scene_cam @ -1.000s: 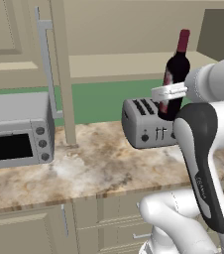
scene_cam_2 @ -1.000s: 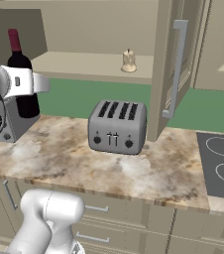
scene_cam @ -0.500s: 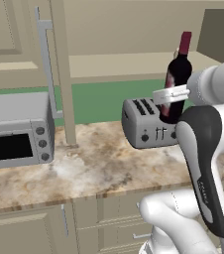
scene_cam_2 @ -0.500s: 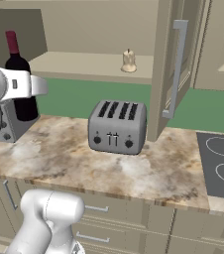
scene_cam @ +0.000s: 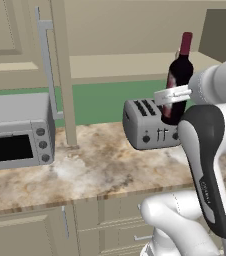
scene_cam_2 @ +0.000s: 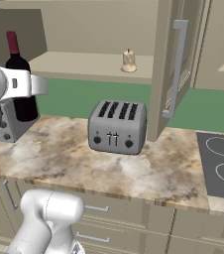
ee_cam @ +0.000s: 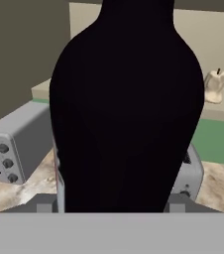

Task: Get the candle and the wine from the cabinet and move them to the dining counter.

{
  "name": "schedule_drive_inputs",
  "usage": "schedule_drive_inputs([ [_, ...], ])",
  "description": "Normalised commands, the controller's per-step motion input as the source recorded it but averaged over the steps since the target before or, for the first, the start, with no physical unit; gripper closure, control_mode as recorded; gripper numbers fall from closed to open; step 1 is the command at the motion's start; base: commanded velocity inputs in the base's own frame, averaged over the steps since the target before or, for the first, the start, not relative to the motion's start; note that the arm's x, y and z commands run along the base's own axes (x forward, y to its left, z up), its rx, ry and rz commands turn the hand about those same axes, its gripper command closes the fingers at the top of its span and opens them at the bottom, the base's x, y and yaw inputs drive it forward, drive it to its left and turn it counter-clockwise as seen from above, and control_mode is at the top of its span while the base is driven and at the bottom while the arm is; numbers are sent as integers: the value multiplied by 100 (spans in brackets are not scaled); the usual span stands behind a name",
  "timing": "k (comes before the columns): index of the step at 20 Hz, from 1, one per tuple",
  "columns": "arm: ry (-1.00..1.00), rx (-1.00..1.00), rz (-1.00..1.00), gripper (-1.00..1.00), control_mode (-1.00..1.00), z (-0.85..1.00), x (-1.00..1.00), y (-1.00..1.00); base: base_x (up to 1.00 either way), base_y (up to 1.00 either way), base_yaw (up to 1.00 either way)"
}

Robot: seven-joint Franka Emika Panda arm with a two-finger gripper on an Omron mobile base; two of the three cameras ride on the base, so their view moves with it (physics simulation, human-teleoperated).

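Dark glass, red foil at the neck: the wine bottle (scene_cam: 178,80) hangs upright in the air above the marbled worktop (scene_cam: 100,167), clear of the cabinet shelf (scene_cam_2: 89,65) and lifted free of any support. The gripper (scene_cam: 171,96) pinches it around the belly, white fingers (scene_cam: 166,95) on either side, a grip low enough on the body to keep the bottle vertical for carrying. From the hand view the bottle's black bulk (ee_cam: 126,109) sits right against the camera between the finger tips. Below and just behind it stands a steel four-slot toaster (scene_cam_2: 117,127); a toaster oven (scene_cam: 16,131) sits further along the worktop. The cabinet door (scene_cam_2: 176,64) stands swung open, its long bar handle (scene_cam_2: 176,69) facing out, leaving the shelf reachable. On that shelf the pale candle (scene_cam_2: 129,61) waits untouched, so by my reckoning the wine goes to the dining counter first and the candle needs a second trip.
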Motion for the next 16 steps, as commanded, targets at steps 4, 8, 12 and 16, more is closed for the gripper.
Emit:
schedule_drive_inputs([
  [4,0,0,0,100,-100,-10,0,-4,0,0,0],
  [8,0,0,0,100,-100,-29,0,-46,0,0,0],
  [12,0,0,0,100,-100,-29,0,-47,0,0,0],
  [16,1,0,0,100,-100,-28,0,-24,0,0,0],
])
